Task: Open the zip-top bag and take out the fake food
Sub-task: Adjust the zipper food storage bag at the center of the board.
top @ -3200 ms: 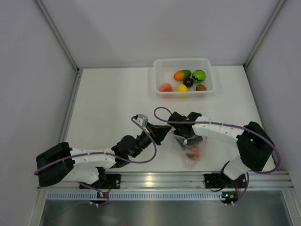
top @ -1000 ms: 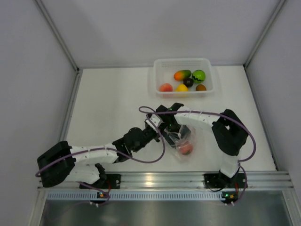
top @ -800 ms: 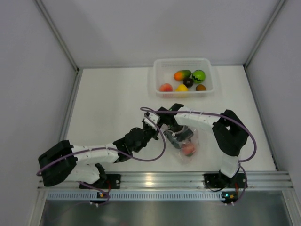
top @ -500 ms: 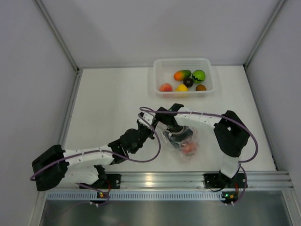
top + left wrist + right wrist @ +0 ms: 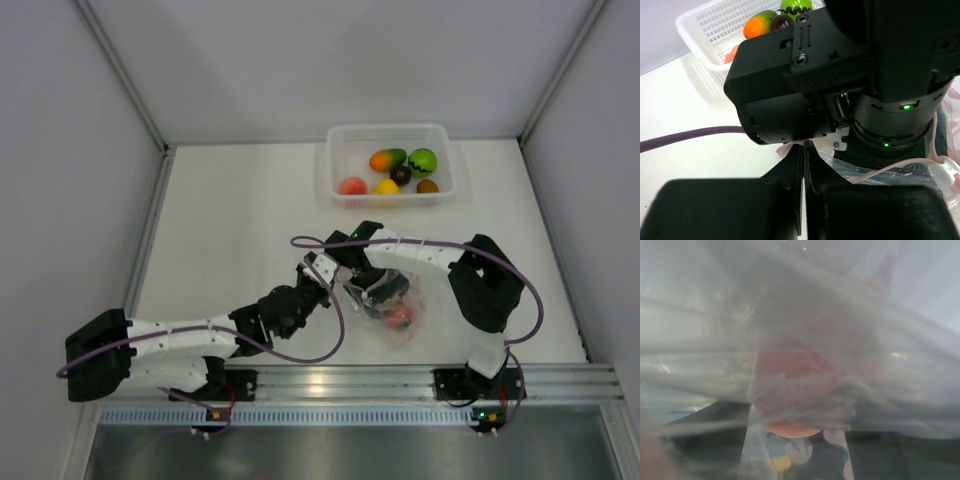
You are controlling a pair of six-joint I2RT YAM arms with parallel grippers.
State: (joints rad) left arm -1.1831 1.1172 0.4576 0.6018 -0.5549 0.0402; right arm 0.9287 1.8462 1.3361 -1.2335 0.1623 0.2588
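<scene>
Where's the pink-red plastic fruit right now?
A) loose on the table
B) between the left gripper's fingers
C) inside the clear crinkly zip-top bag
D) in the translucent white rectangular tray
C: the top view shows the pink-red plastic fruit through the clear crinkly zip-top bag, well short of the translucent white rectangular tray.

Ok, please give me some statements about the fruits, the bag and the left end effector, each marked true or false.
1. The tray holds six fruits. True.
2. The zip-top bag holds a pink-red fruit. True.
3. The left end effector is wide open. False: it is shut.
4. The zip-top bag sits in the tray. False: it lies on the table, apart from the tray.
</scene>
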